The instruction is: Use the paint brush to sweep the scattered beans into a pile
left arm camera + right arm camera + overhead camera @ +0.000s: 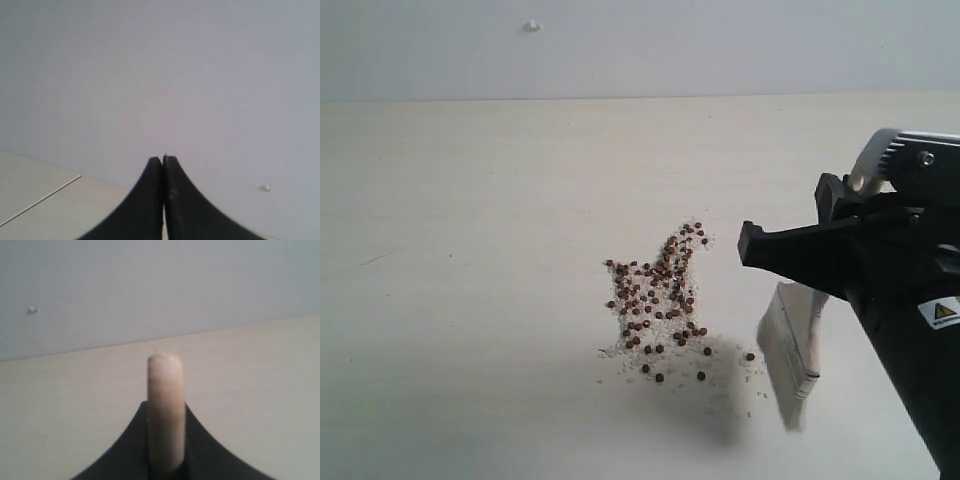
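the right gripper [165,450] is clamped on the wooden handle of the paint brush [792,352]. its bristles point down at the table [470,250] and look a little blurred. the beans [655,300] lie in a loose patch among white grains [620,350], near the brush, toward the middle of the table. the left gripper [163,167] has its jaws pressed together, with nothing between them.

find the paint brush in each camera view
Exterior view: paint brush lower right, right of the beans.
Left wrist view: not in it.
Right wrist view: its wooden handle stands clamped in the right hand.
Shared landmark: small white wall speck, in all three.
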### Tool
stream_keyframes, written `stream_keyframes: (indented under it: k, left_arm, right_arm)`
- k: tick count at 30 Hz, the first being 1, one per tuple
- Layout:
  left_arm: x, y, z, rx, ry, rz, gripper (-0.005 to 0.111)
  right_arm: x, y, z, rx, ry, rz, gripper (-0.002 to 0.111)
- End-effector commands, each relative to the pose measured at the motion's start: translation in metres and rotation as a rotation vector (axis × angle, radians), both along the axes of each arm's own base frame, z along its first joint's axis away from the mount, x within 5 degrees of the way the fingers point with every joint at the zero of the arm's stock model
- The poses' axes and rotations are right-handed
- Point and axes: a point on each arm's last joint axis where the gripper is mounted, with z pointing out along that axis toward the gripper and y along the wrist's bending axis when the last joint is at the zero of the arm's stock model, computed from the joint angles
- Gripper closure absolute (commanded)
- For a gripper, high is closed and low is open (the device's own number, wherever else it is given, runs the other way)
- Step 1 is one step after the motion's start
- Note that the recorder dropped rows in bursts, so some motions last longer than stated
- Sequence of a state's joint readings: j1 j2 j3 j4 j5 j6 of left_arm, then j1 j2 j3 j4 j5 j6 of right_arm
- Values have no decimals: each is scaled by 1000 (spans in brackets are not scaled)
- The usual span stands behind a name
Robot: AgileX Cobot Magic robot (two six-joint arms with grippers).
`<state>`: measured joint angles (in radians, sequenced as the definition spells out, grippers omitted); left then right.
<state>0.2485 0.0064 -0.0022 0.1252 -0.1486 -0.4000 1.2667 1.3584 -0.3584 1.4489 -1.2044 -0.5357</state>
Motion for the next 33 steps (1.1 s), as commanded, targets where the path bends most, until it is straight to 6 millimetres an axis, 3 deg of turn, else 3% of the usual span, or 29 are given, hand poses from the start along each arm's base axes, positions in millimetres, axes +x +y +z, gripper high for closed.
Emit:
stream_keyframes:
  k: [1,6,17,27,33]
  left_arm:
    - [-1,0,0,-1,-4,3,107]
    - [-1,0,0,-1,-4,3,107]
    - [-1,0,0,-1,-4,3,107]
    - [-1,0,0,-1,-4,3,107]
    - [-1,0,0,-1,-4,3,107]
  right_arm:
    - [-2,-9,3,-140,23,-25,108]
    - [-2,-10,0,-150,43,-42,108]
    - [1,1,-34,-80,92,-122,108]
    - [5,14,-68,153,83,-160,108]
    - [9,11,-81,241,86,-222,108]
